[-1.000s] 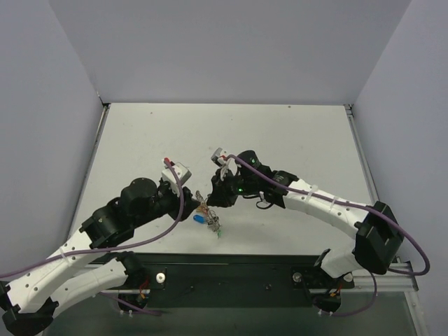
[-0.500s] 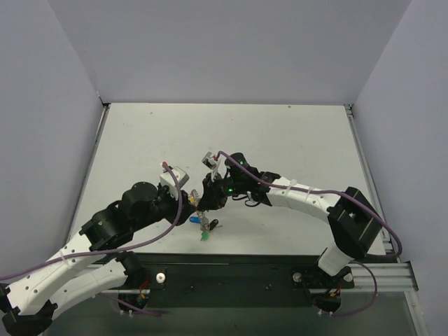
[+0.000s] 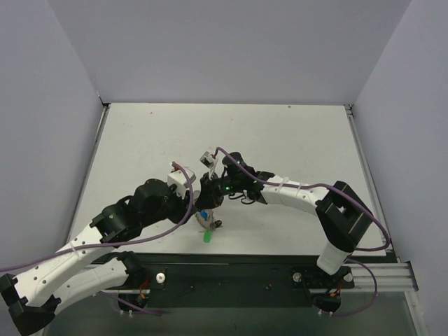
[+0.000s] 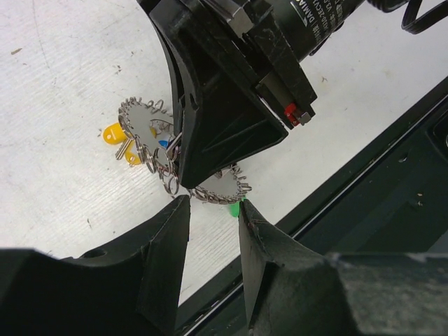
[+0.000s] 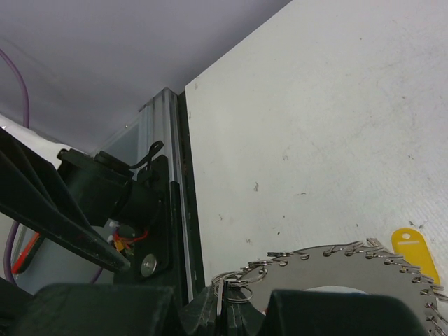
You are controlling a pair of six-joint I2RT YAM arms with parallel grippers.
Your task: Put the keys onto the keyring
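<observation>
Right gripper is clenched on the keyring – its two fingers are pressed together at the bottom of the right wrist view, with a thin silver loop pinched between them. From that pinch the ring's fringed edge arcs away to the gripper's right, its small silver pieces standing out like teeth. One of the keys, with a yellow head, hangs beside the arc above the white counter.

In the left wrist view the right gripper comes down from above as a black wedge, and the keyring spreads out on both sides of its tip. A yellow-headed key sits to one side of the tip, with a blue head half hidden among the rings close to it. A green head shows on the other side, touching the inner edge of one left finger.

Left gripper is released – its fingers stand parted, bare counter shows in the gap, and the ring's fringe lies just beyond the tips.

From above, the two grippers meet nose to nose, the left gripper right against the right gripper. The keyring hangs below them, and its green head is the part lying nearest the arm bases.
</observation>
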